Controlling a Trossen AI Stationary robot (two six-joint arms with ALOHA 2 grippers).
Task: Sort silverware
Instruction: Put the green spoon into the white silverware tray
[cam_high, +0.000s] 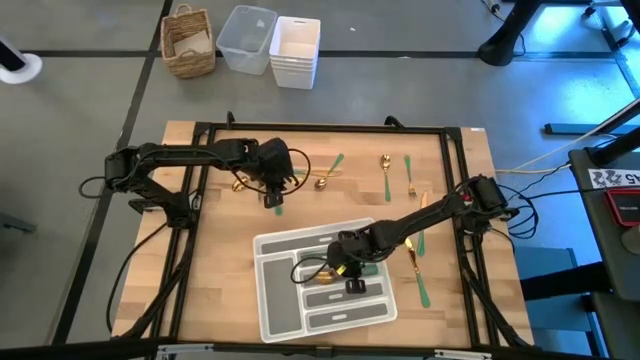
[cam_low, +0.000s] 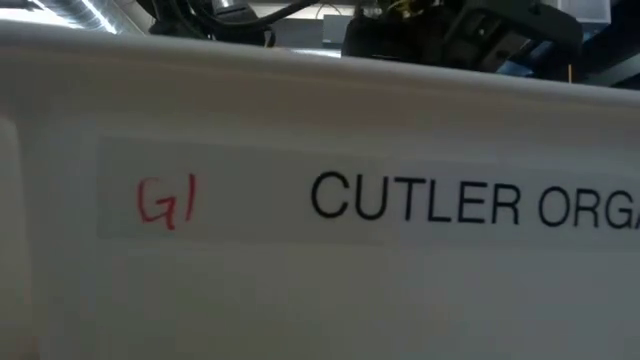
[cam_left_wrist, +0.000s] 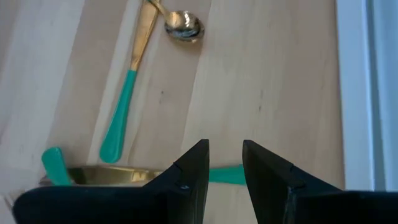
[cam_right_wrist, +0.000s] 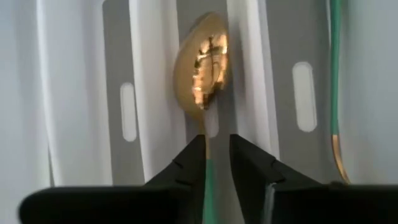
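Observation:
The grey tray (cam_high: 275, 300) lies on the near middle of the wooden table. My right gripper (cam_high: 350, 275) hangs open over it. A gold spoon (cam_right_wrist: 202, 68) lies in one tray slot, its green handle (cam_right_wrist: 208, 180) running between my fingers. Another green-handled piece (cam_right_wrist: 336, 74) lies in the neighbouring slot. My left gripper (cam_high: 272, 192) is open at the far left, over a green-handled piece (cam_left_wrist: 227, 175) on the table. A spoon (cam_left_wrist: 183, 26) and one more piece (cam_left_wrist: 118, 124) lie beside it. More silverware (cam_high: 410, 175) is spread at the far right. My right gripper comes slanting down from above, its fingers on either side of the spoon's green handle (cam_right_wrist: 209, 186). The spoon lies flat in the tray slot. Whether a finger (cam_right_wrist: 189, 165) touches the handle I cannot tell.
A knife (cam_high: 420, 215) and a green handle (cam_high: 422, 290) lie right of the tray. A black frame (cam_high: 320, 128) rims the table. A wicker basket (cam_high: 190, 42) and plastic bins (cam_high: 270, 42) stand beyond the far edge. The tray's printed wall (cam_low: 420, 200) fills the low view.

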